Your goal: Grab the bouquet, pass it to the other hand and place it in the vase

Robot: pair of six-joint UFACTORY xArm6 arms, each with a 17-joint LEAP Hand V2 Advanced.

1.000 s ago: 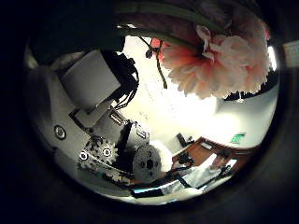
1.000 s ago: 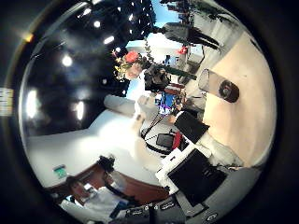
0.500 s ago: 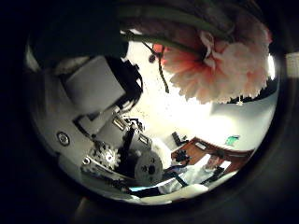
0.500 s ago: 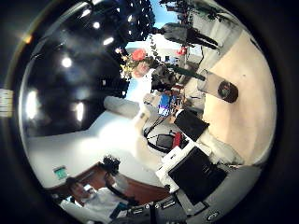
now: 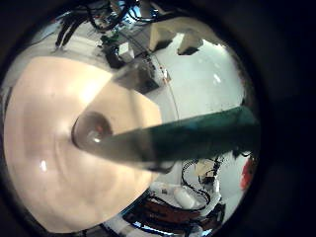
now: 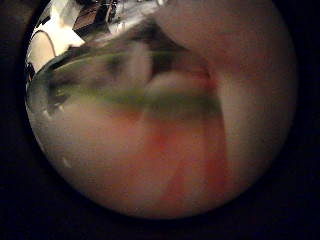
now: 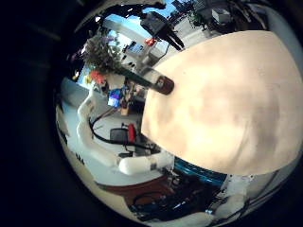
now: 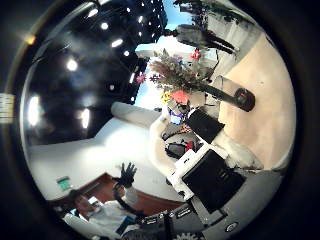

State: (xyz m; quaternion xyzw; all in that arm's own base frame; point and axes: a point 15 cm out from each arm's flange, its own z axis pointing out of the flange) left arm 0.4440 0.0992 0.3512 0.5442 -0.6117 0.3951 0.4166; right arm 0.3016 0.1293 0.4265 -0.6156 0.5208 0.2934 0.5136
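Note:
The bouquet [image 8: 168, 72] stands tilted with its stem end in the vase [image 8: 238, 97] on the table [image 8: 268, 70]. It also shows in the right little finger side palm view, where the bouquet [image 7: 99, 52] leans out of the vase [image 7: 156, 83] at the table's edge. My left hand holds the bouquet. Its thick stem [image 5: 197, 136] runs from the palm down to the vase mouth [image 5: 94, 128]. In the left thumb side palm view the bouquet [image 6: 160, 110] fills the picture, very close. My right hand [image 8: 172, 233] is open and holds nothing, away from the vase.
The vase stands near one edge of the table [image 7: 237, 104]; the rest of the top is bare [image 5: 39, 158]. Dark boxes and screens [image 8: 215, 180] stand off the table beside it. A white arm [image 8: 150, 125] reaches toward the vase.
The bouquet has come down from above the vase, and its stem end now sits in the vase mouth. The left thumb side view, which showed fingers and flowers, is now filled by the bouquet.

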